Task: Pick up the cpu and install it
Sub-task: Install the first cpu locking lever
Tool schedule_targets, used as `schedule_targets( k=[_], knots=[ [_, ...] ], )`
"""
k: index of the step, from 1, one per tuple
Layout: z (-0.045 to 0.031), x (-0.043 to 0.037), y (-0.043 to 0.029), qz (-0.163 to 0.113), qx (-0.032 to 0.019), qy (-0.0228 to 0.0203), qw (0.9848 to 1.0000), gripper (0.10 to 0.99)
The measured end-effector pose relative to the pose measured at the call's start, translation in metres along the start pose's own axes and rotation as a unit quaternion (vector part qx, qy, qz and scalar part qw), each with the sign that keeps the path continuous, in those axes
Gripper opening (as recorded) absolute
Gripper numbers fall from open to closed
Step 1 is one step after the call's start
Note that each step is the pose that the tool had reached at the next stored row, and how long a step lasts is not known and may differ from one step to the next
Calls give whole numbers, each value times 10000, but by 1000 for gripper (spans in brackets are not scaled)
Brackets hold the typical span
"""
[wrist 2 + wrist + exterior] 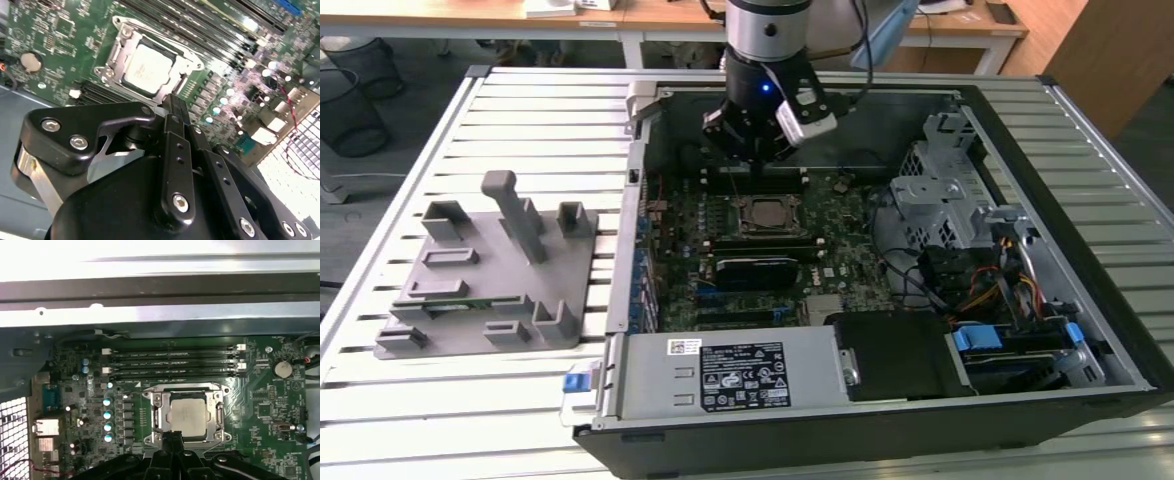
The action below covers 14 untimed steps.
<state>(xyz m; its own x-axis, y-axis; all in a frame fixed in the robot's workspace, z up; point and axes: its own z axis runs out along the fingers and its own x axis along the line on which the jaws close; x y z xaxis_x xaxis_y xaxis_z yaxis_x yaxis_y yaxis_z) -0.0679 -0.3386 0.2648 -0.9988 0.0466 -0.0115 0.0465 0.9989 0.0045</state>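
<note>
Gripper [175,102] fingers pressed together, empty – cpu [187,413] seated in socket in both wrist views

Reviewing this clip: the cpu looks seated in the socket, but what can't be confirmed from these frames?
- Gripper fingers, open or shut: in both wrist views the gripper's own body covers them; in the exterior view they are dark against the case.
- Cpu near edge: covered by the gripper in both wrist views.
- Socket lever, latched or not: cannot be made out.
</note>
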Motion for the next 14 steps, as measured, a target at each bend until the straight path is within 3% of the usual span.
schedule_targets(
  k=[10,14],
  knots=[
    [3,258,-12,0,-2,-16,10000,106],
    [4,324,-13,0,-2,-21,10000,106]
  ],
)
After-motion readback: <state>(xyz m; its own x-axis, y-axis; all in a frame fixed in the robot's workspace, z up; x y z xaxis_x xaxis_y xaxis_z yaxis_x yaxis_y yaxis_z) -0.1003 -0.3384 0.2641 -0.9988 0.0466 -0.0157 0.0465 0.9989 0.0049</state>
